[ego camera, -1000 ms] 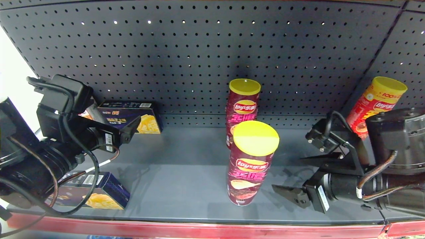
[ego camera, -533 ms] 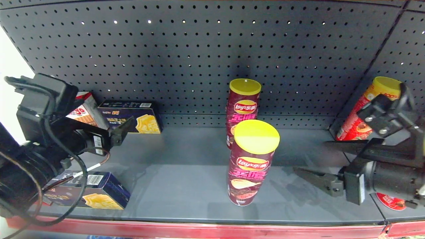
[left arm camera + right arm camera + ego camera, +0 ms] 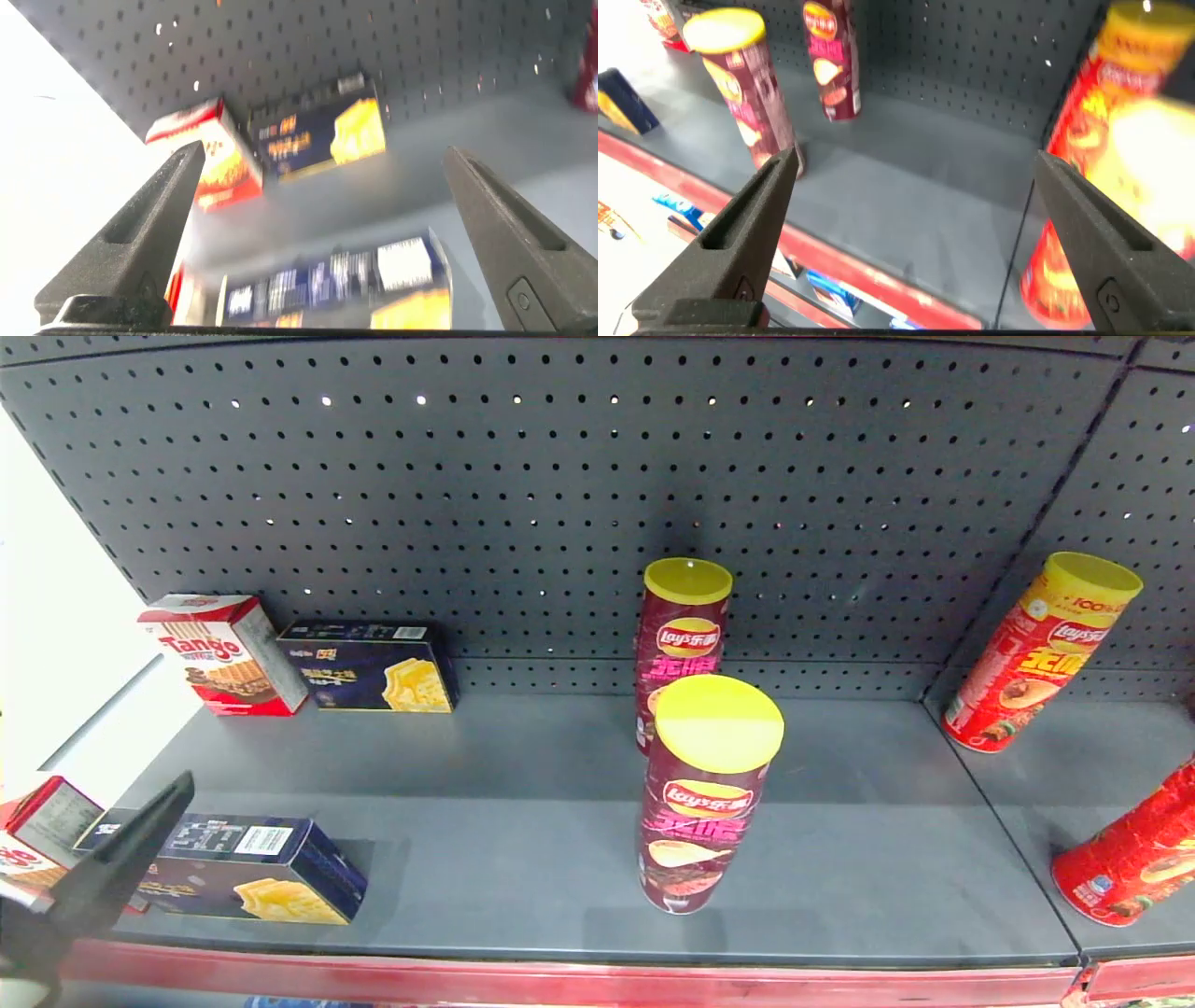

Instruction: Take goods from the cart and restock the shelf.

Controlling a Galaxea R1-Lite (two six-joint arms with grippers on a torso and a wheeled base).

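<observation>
The left fingers (image 3: 149,233) are spread wide and hold nothing. In the gap ahead of them lies a dark blue box (image 3: 336,280), with a second blue box (image 3: 322,140) and a red-and-white box (image 3: 210,163) beyond, against the pegboard (image 3: 523,504). Bare grey shelf (image 3: 504,803) runs on to two upright maroon cans with yellow lids, the front can (image 3: 708,793) before the back can (image 3: 686,625). The right fingers (image 3: 747,233), wide apart and empty, sit out in front of the red edge (image 3: 560,982). The front can stands past one fingertip, a red can (image 3: 1050,275) past the other, with open shelf between.
</observation>
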